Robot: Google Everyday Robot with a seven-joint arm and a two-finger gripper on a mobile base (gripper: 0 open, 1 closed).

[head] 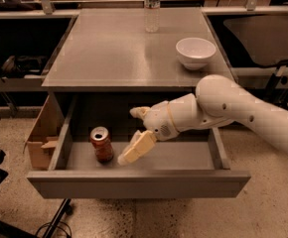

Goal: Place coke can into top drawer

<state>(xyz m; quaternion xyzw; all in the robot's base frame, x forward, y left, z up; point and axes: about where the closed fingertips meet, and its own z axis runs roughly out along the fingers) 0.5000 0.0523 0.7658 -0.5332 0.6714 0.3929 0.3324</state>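
The coke can [102, 144] stands upright on the floor of the top drawer [139, 182], at its left side. The drawer is pulled open from the grey cabinet. My gripper [131, 135] is open and empty, above the drawer just right of the can and clear of it. One finger [137, 148] points down-left toward the drawer floor, the other [140, 112] sits higher near the cabinet's front edge. My white arm reaches in from the right.
On the cabinet top [119, 48] stand a clear plastic bottle [152, 6] at the back and a white bowl [195, 52] at the right. A cardboard box [39, 135] sits on the floor left of the drawer. Dark shelves flank the cabinet.
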